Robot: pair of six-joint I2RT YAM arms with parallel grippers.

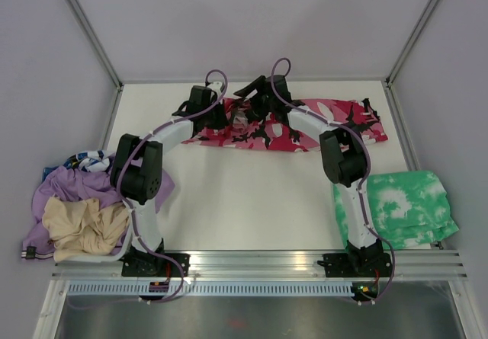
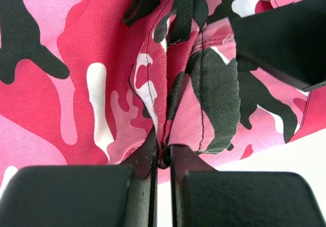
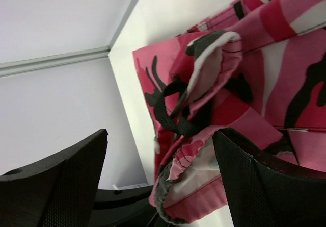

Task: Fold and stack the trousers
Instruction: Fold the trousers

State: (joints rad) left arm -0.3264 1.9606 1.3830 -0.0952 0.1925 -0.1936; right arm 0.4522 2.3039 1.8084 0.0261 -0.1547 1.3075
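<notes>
The camouflage trousers (image 1: 305, 126) lie stretched along the table's far edge, left end bunched.

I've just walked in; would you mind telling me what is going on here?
Both arms are reaching over the camouflage trousers, which lie stretched along the far side of the table. The left gripper is shut on a fold of the cloth. The right gripper is open, with a bunched end of the trousers between its fingers. Nothing is stacked yet.

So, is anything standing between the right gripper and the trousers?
Nothing visible does. The right gripper is open, with bunched trousers cloth directly at its fingers; the left gripper is shut on a fold.
</notes>
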